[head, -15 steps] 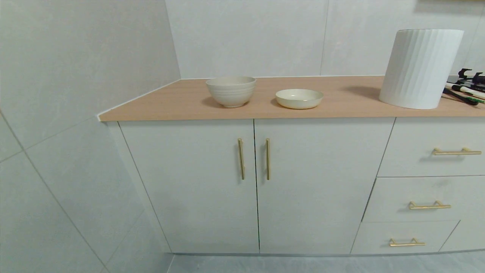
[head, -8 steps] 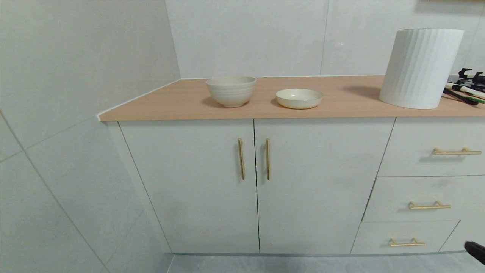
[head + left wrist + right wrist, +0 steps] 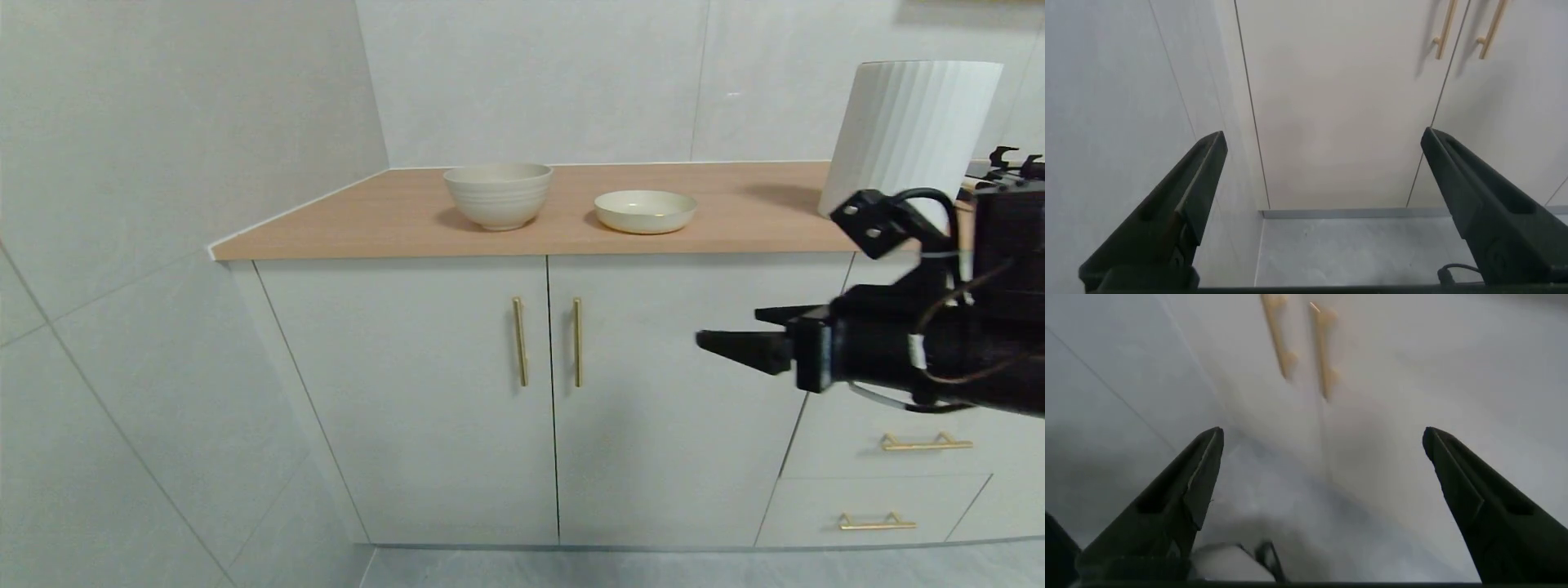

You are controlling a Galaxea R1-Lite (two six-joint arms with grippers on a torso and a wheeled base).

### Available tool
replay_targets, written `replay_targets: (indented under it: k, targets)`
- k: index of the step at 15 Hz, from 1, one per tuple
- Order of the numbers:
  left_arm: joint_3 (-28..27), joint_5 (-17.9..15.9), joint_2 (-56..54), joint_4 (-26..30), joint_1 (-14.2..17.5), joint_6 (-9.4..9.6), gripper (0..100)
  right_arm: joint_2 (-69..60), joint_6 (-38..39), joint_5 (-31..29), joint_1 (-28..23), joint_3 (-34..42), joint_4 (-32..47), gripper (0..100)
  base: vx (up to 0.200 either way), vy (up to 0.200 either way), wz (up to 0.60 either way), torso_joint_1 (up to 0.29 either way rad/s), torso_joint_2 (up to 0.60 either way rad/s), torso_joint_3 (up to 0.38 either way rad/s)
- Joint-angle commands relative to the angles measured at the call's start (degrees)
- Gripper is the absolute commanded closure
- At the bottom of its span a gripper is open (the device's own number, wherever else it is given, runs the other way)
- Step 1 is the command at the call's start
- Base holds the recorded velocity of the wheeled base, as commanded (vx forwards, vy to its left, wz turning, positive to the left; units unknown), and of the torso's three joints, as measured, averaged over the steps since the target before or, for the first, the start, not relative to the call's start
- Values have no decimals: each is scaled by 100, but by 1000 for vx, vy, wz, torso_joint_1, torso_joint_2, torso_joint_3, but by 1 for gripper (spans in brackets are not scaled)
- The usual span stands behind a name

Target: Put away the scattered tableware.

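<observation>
The right end effector is held in front of the cabinet, below the counter's edge and to the right of the two gold door handles. Its fingers are spread wide with nothing between them. The left end effector is likewise spread open and empty, held low and faced toward the foot of the left cabinet door beside the tiled wall. On the counter a deep ribbed bowl is set toward the left. A shallow dish is placed near its right side, apart from it. A tall white fluted container is stood at the counter's right end.
</observation>
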Motion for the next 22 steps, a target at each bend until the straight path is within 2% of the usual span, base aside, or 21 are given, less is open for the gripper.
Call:
replay_targets:
  k: [1, 3, 10, 17, 22]
  targets:
    - [0, 1, 0, 2, 0, -1, 0, 1530, 136, 17, 401, -1022, -109, 0, 0, 0, 0, 0, 0, 0]
    - [0, 1, 0, 2, 0, -1, 0, 2023, 215, 17, 436, -1426, -109, 0, 0, 0, 0, 0, 0, 0]
    - [0, 1, 0, 2, 0, -1, 0, 3288, 1296, 9, 436, -2305, -513, 0, 0, 0, 0, 0, 0, 0]
    - [0, 1, 0, 2, 0, -1, 0, 4088, 1560, -18, 436, -2551, -1629, 0, 0, 0, 0, 0, 0, 0]
    - [0, 1, 0, 2, 0, -1, 0, 4220, 1859, 9, 515, -2674, -1717, 0, 0, 0, 0, 0, 0, 0]
